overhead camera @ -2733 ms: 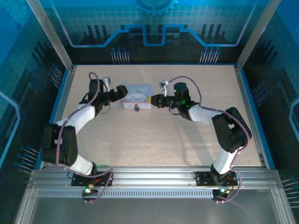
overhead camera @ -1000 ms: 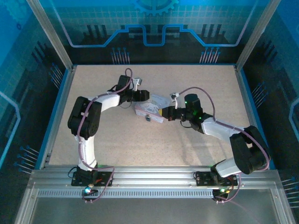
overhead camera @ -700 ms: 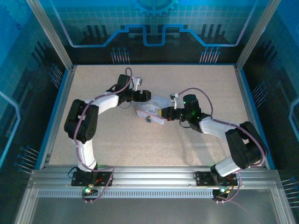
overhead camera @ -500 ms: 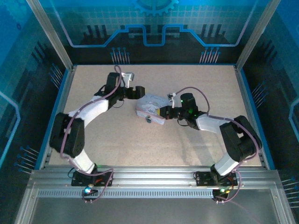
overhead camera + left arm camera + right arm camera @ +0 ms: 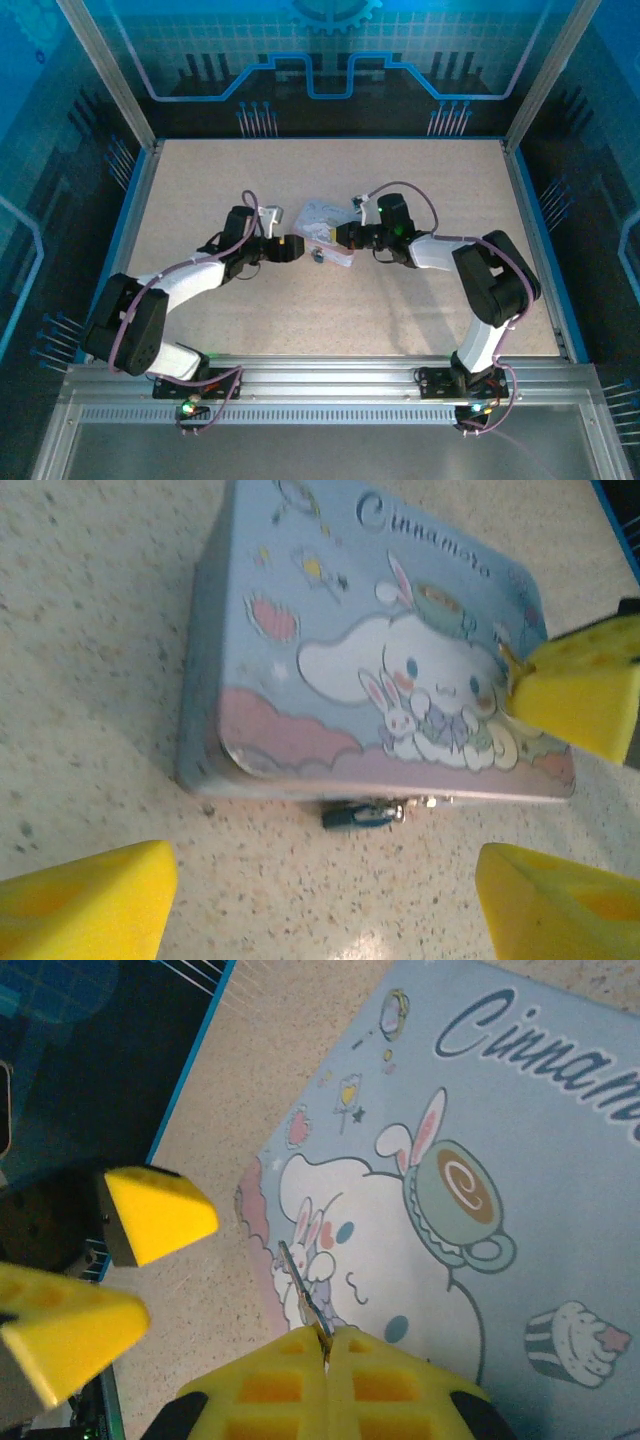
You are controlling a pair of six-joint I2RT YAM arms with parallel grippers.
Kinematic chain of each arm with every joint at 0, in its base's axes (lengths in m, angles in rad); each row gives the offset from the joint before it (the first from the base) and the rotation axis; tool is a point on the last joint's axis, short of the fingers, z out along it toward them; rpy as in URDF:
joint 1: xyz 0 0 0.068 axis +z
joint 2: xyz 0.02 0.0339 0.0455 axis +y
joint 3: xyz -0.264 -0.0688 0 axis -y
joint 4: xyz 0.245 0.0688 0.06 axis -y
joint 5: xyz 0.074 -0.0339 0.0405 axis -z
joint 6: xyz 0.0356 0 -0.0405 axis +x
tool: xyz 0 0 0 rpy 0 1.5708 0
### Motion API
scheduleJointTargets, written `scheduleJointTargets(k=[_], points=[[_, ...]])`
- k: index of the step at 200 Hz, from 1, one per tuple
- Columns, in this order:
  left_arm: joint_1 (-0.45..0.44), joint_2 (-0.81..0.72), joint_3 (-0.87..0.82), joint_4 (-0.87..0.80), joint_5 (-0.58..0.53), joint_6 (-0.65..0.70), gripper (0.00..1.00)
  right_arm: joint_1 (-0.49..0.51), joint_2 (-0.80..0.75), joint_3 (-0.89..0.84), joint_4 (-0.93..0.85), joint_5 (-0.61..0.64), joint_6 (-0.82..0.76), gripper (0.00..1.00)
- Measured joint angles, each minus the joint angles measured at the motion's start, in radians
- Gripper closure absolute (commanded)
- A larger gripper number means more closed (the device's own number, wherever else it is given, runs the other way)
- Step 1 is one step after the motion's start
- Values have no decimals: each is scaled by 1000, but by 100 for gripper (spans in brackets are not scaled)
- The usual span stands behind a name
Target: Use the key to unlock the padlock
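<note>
The tiny dark padlock point(image 5: 362, 815) hangs from the clasp on the front edge of the pale-blue cartoon box point(image 5: 380, 650), lying against the table; from above the padlock point(image 5: 317, 257) sits just below the box point(image 5: 322, 225). My left gripper point(image 5: 325, 880) is open, its yellow fingers spread to either side of the padlock and a short way in front of it, holding nothing. My right gripper point(image 5: 327, 1345) is shut on the key point(image 5: 303, 1295), whose thin blade sticks out over the box lid point(image 5: 470, 1190). From above, the left gripper point(image 5: 297, 246) and right gripper point(image 5: 339, 236) flank the box.
The left gripper's yellow fingers point(image 5: 155, 1210) show in the right wrist view, just off the box's left edge. A right fingertip point(image 5: 580, 695) hovers over the lid's right end. A blue rim point(image 5: 130, 215) and glass walls bound the speckled table point(image 5: 330, 330).
My left arm swung from the box's far left side down to its near left, now facing the padlock. The box shifted slightly. My right gripper moved a little toward the front, key still held.
</note>
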Motion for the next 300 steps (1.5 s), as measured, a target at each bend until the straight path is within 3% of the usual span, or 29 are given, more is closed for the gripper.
scheduleJointTargets(k=[61,175,300], points=[[-73,29,-50,159,0,-52,31,0,1,23,-47,2,-8,100],[-126,252,-97,463,-21,-88,34,-2,1,23,-50,0,-19,100],[-151,343,-97,575,-46,-109,45,-2,1,23,-50,0,-19,100]])
